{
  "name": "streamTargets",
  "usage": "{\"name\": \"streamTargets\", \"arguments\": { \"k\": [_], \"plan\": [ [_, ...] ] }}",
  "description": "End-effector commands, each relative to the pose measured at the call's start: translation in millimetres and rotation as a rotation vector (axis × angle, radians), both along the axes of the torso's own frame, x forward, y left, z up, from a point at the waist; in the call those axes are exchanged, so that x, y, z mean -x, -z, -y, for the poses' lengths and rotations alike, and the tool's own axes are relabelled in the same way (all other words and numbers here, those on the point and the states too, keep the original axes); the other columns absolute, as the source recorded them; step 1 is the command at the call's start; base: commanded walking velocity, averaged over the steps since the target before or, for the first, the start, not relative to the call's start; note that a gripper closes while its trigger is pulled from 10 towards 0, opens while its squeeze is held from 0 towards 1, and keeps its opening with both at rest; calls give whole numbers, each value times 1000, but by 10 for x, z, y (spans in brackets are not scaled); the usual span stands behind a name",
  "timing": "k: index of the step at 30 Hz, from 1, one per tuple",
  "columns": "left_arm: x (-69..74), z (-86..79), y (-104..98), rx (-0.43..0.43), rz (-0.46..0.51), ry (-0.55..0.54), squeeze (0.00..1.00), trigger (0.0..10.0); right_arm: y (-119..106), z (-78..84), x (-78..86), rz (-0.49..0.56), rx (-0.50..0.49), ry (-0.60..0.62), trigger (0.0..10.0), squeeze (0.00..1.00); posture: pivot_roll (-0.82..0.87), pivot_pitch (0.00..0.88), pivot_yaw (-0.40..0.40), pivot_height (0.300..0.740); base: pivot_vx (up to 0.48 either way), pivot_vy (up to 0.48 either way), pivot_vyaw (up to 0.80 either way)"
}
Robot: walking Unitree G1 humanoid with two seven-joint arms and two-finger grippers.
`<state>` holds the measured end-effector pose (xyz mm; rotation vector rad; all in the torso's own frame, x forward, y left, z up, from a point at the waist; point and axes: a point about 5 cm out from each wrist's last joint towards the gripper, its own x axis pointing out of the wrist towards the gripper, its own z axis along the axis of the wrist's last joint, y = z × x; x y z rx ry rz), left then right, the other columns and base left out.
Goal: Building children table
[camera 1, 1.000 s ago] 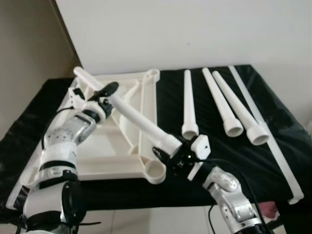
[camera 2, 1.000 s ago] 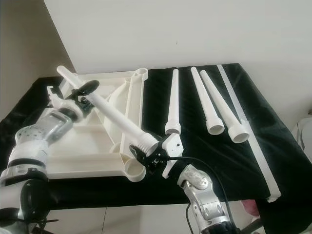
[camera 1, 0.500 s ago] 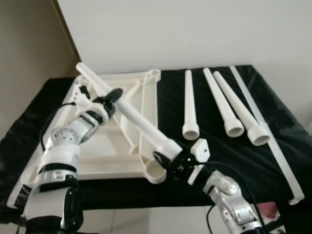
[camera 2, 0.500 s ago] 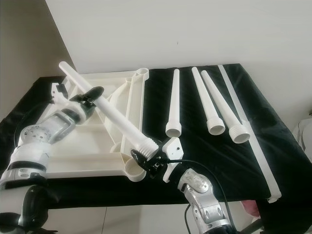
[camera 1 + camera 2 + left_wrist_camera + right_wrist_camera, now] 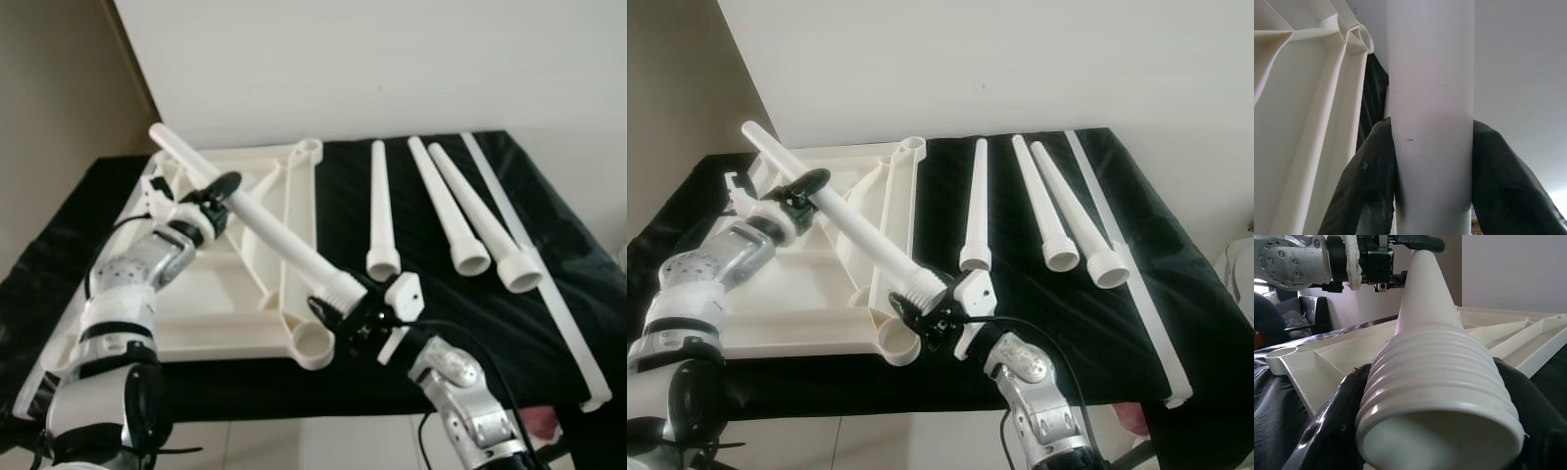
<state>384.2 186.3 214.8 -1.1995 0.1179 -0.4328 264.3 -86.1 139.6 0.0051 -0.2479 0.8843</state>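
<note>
While none of the four legs is fixed into the tabletop yet, I hold the first one in the air with both arms, so by my judgement the build is at its opening step. Nearest to me, my right gripper [image 5: 345, 315] pinches the wide, ribbed screw end of the held leg [image 5: 265, 220], its two black fingers pressed against either side of the threads, just above and beside the near corner socket [image 5: 313, 345] of the tabletop [image 5: 211, 323]. That white plastic tabletop lies upside down on a table covered with a black cloth [image 5: 431, 196], its ribbed underside facing up and round sockets at its corners. From my right gripper the leg rises at a slant over the tabletop, away and to my left, tapering as it goes. Farther along, my left gripper [image 5: 217, 191] clamps the narrow upper part of the leg, fingers [image 5: 1364, 191] closed on both sides of the tube. Beyond, to my right, three spare legs [image 5: 446, 211] lie side by side on the cloth, wide ends toward me, untouched. A long white strip [image 5: 534, 264] lies along the cloth's right side. What is left, as I judge it: lower the threaded end into the socket, screw it in, then repeat for the other three legs and turn the table upright.
</note>
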Motion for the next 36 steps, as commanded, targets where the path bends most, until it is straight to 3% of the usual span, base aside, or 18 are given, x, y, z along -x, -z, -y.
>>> {"name": "streamTargets", "arguments": {
  "k": [1, 8, 10, 14, 15, 21, 26, 32, 36],
  "plan": [
    [93, 43, -241, 156, 382, 159, 0, 10000, -48, 0, -12, 13, -15, -5, 10000, 1000, -107, 12, 94, 740, 0, 0, 0],
    [45, -52, -199, 152, 327, 107, 0, 10000, -42, 19, 22, -26, -59, -20, 10000, 1000, -106, 17, 92, 740, 0, 0, 0],
    [29, -119, -209, 71, 340, 81, 0, 10000, -49, 70, 46, -24, -60, 10, 10000, 1000, -111, 22, 90, 740, 0, 0, 0],
    [26, -139, -284, -7, 381, 84, 0, 10000, -116, 124, 21, -20, -80, 52, 10000, 1000, -113, 27, 85, 740, 0, 0, 0],
    [19, -133, -336, -82, 409, 92, 0, 10000, -206, 162, 8, -6, -104, 53, 10000, 0, -115, 29, 83, 740, 0, 0, 0],
    [-21, -153, -482, -202, 461, 77, 0, 10000, -400, 287, -56, 26, -122, 58, 10000, 0, -119, 34, 80, 740, 0, 0, 0],
    [-59, -74, -656, -321, 534, 66, 0, 10000, -529, 256, -77, 38, -137, 28, 10000, 0, -115, 35, 68, 740, 0, 0, 0],
    [-51, 166, -1076, -459, 690, 56, 0, 10000, -694, 118, -225, 43, -31, 25, 10000, 0, -107, 36, 64, 740, 0, 0, 0],
    [4, 403, -1173, -582, 792, 78, 0, 10000, -741, 48, -361, 25, 59, 62, 10000, 0, -104, 35, 62, 740, 0, 0, 0]
  ]
}}
